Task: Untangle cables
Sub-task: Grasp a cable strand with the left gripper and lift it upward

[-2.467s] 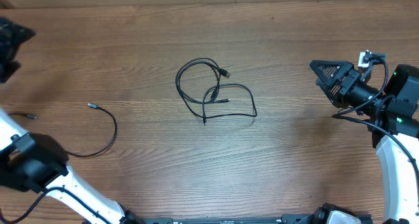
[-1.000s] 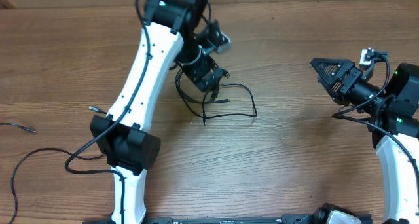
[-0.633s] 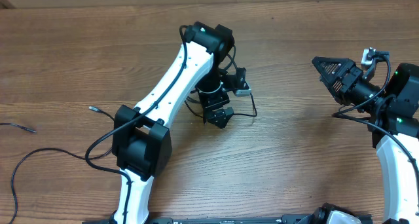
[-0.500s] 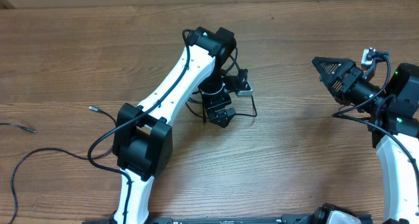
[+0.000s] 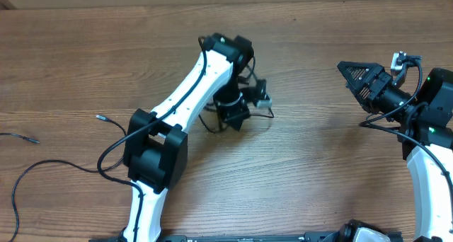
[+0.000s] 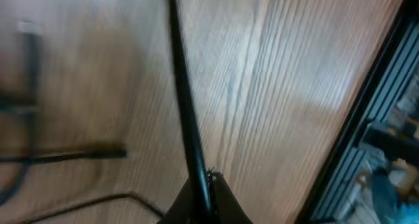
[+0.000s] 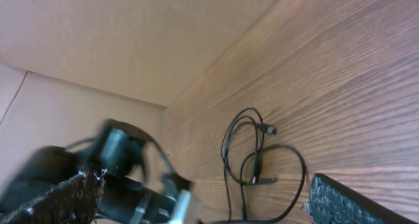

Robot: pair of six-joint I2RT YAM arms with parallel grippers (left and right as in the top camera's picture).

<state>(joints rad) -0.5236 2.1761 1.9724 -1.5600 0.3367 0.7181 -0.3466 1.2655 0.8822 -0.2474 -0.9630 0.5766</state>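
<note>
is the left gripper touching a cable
Touching. The left wrist view shows the left gripper shut on a cable, which runs taut up out of its closed jaws.

Reaches mid-table with left gripper (image 5: 233, 117) pinched on a cable (image 6: 183, 106); holds right gripper (image 5: 354, 76) spread wide by the right edge.

Left wrist view's a smeary mess: left gripper (image 6: 209, 188) is cropped at the bottom, one blurred cable (image 6: 182, 99) streaking up from between its jaws.
</note>
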